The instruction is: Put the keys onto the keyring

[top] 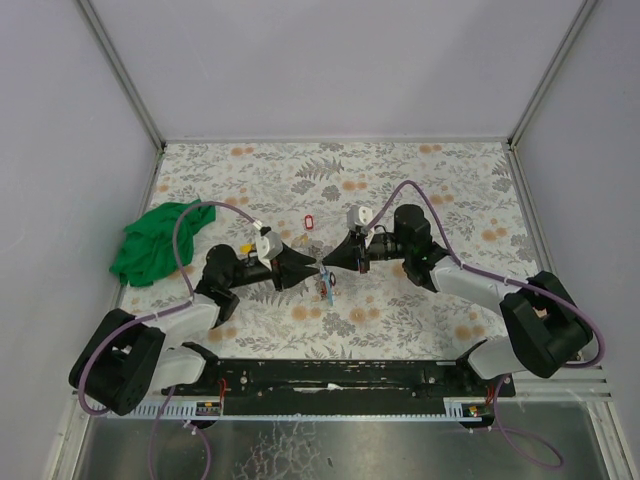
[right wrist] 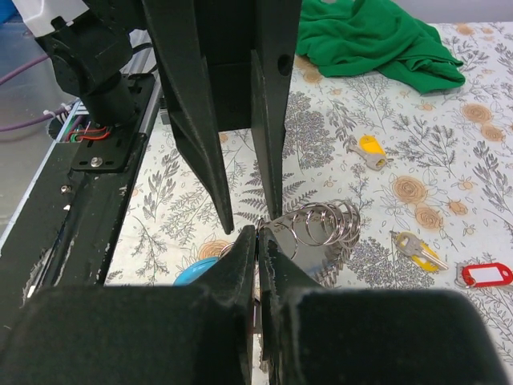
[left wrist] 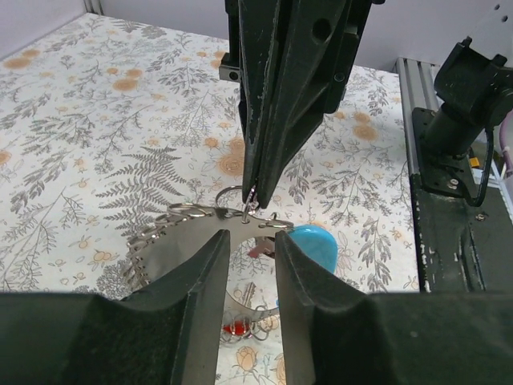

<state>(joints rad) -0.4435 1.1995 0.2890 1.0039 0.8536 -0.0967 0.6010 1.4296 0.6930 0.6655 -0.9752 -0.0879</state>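
The floral counter (top: 420, 190) carries a crumpled green cloth (top: 155, 245) at its 9 o'clock edge. Near the middle the two arms meet tip to tip. The left pincer (top: 310, 264) points toward 3 o'clock, its jaws partly open with a clear gap, standing either side of the keyring (right wrist: 325, 224) without visibly clamping it. The right pincer (top: 328, 261) points toward 9 o'clock, pressed shut on a loop of the keyring and holding the wire coil above the counter. A blue-tagged key (left wrist: 317, 245) hangs from the ring, at 6 o'clock of the meeting tips. A red-tagged key (top: 308, 221) lies on the counter at 12 o'clock of the tips. Two yellow-headed keys (right wrist: 369, 151) lie apart near the left pincer's 10 o'clock side.
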